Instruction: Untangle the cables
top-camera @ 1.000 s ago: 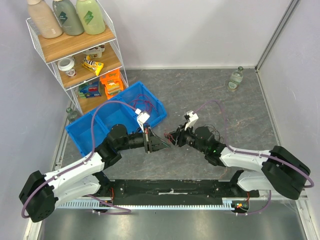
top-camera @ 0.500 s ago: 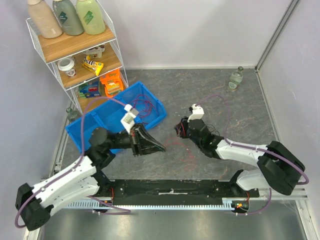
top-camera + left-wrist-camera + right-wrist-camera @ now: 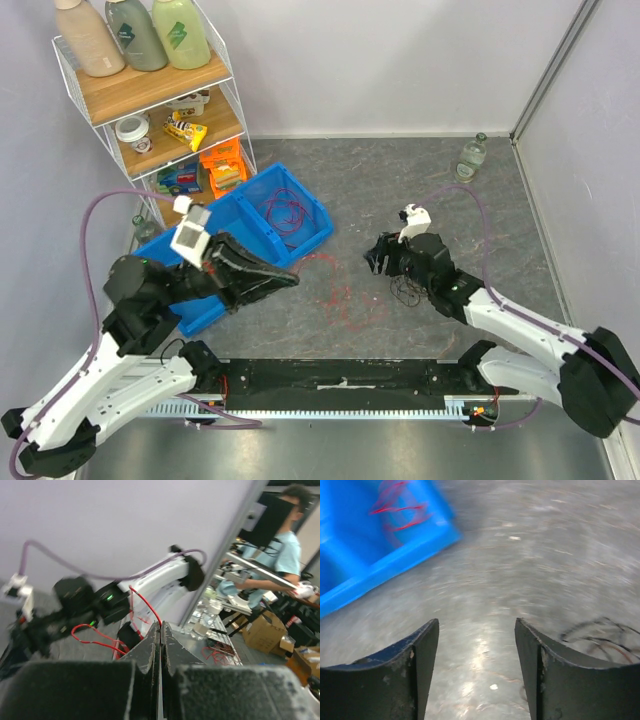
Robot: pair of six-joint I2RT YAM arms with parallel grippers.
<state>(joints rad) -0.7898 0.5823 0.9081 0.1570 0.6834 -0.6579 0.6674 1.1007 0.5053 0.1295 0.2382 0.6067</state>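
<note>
The cables are split over three spots. A red cable (image 3: 340, 297) lies in faint loops on the table (image 3: 500, 220), just ahead of the left gripper (image 3: 293, 278) and below its tips. A black bunch (image 3: 600, 632) sits just off the outer side of the right gripper (image 3: 476, 621). More red wires (image 3: 285, 212) sit in the blue bin (image 3: 385, 565), well beyond both sets of fingers.

The left fingers are pressed tight together. From the wrist view, a red strand looks pinched right at the tips and arcs up and away from them. The right fingers are spread wide with only bare table between them, so they hold nothing.

What could bite here: nothing anchors the black bunch. If the red strand is snagged in it, a pull from the left arm would probably drag the whole clump or cinch the knot tighter. A wire that thin could also just slip out of the pinch.
</note>
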